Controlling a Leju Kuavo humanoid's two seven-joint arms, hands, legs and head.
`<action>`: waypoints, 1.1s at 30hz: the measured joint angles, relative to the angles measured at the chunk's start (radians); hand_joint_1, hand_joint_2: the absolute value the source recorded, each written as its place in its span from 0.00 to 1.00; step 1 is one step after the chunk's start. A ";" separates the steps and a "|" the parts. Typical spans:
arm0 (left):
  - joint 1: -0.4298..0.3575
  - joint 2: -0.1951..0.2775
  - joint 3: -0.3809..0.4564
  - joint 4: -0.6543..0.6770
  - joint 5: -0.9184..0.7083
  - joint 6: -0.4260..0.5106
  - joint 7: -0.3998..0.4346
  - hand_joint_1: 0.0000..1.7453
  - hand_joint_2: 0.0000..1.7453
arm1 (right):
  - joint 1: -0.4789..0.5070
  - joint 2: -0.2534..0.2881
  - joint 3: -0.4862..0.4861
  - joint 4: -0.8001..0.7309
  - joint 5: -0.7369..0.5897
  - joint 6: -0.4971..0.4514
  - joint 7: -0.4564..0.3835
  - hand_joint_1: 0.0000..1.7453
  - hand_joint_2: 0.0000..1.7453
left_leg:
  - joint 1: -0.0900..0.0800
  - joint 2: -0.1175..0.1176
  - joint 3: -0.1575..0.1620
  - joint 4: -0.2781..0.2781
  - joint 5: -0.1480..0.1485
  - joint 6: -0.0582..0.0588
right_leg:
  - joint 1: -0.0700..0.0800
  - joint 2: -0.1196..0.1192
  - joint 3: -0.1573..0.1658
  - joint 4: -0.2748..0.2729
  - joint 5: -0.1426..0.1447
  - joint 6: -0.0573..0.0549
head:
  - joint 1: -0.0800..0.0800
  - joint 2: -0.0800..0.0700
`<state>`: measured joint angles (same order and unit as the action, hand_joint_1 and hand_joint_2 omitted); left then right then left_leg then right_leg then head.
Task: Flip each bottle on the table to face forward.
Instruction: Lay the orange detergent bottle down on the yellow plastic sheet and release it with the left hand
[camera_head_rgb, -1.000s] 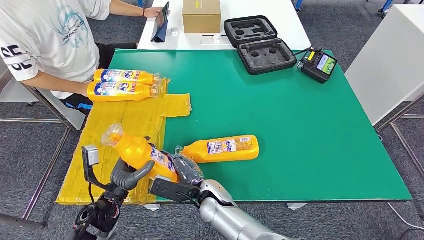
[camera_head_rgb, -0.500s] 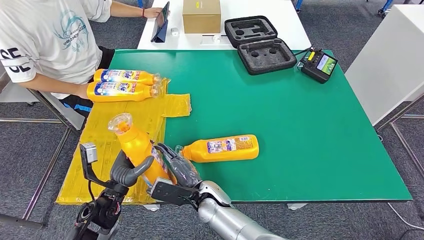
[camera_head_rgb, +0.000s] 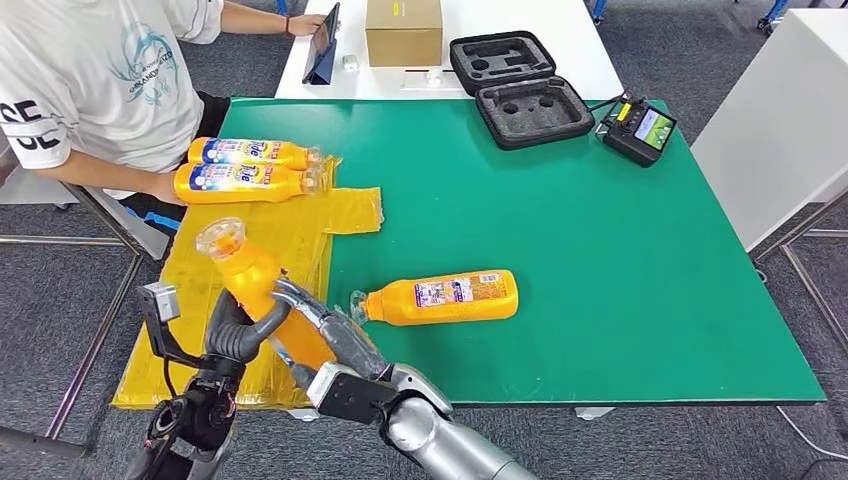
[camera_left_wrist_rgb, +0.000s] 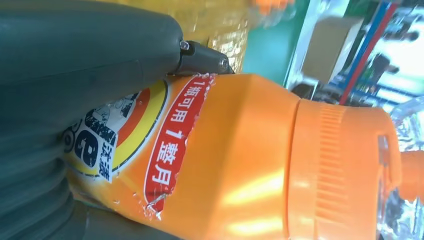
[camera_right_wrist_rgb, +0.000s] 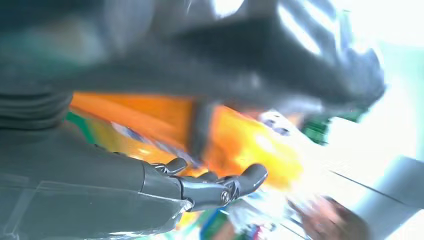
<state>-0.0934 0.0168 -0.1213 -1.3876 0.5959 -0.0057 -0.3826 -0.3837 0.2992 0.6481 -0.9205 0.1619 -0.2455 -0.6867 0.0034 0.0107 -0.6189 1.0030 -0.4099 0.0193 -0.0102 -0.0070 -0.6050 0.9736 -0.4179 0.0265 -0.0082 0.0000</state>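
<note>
Bottles number four, all orange with clear caps. Two (camera_head_rgb: 250, 153) (camera_head_rgb: 245, 181) lie side by side at about ten o'clock on the table, on a yellow sheet (camera_head_rgb: 345, 212), caps toward three o'clock, blue labels up; a person (camera_head_rgb: 90, 80) in a white shirt sits just beside them, one forearm partly hidden behind the nearer one. A third, the held bottle (camera_head_rgb: 255, 290), is off the surface at about seven o'clock, tilted with its cap toward eleven o'clock. The left hand (camera_head_rgb: 238, 335) grips its middle, thumb wrapped across the front. The right hand (camera_head_rgb: 325, 335) lies against the same bottle from the other side, fingers stretched along it; whether it truly clamps the bottle or only rests on it is hard to make out, and the right wrist view is too blurred to settle it. The bottle's base is hidden behind both hands. The left wrist view shows its label, red band and ribbed orange collar close up, the cap cut off at the edge. The fourth, the lying bottle (camera_head_rgb: 445, 296), rests near six o'clock on the green table (camera_head_rgb: 600, 250), cap toward nine o'clock, back label up, just beside the right hand's fingertips but apart from them.

At twelve o'clock sit one open black case (camera_head_rgb: 520, 88) and one cardboard box (camera_head_rgb: 403, 30), its top cut off. One controller (camera_head_rgb: 638, 128) stands at about one o'clock.
</note>
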 joint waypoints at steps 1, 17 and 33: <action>0.002 0.002 0.008 -0.001 -0.005 0.011 -0.012 1.00 1.00 | 0.016 -0.006 -0.009 -0.050 -0.008 0.004 0.000 0.00 0.00 | 0.000 0.000 0.000 0.000 0.000 0.000 | 0.000 0.000 0.000 0.000 0.000 0.000 | 0.000 0.000; -0.148 0.067 0.086 -0.035 -0.808 0.514 -0.182 1.00 1.00 | 0.145 -0.070 -0.062 -0.571 -0.081 -0.320 -0.013 0.00 1.00 | 0.000 -0.001 0.000 0.000 0.001 0.000 | 0.000 0.000 0.001 0.000 0.002 -0.001 | 0.000 0.000; -0.359 0.137 -0.045 0.234 -1.581 0.361 0.135 1.00 1.00 | 0.171 -0.092 -0.071 -0.605 -0.088 -0.266 -0.013 0.00 1.00 | 0.000 0.000 0.000 0.000 0.002 0.000 | 0.000 0.000 -0.001 0.000 0.003 -0.002 | 0.000 0.000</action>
<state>-0.4524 0.1535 -0.1660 -1.1537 -0.9847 0.3552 -0.2477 -0.2132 0.2072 0.5773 -1.5257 0.0735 -0.5116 -0.6996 0.0032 0.0107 -0.6190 1.0031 -0.4081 0.0193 -0.0103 -0.0066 -0.6057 0.9737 -0.4151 0.0244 -0.0082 0.0000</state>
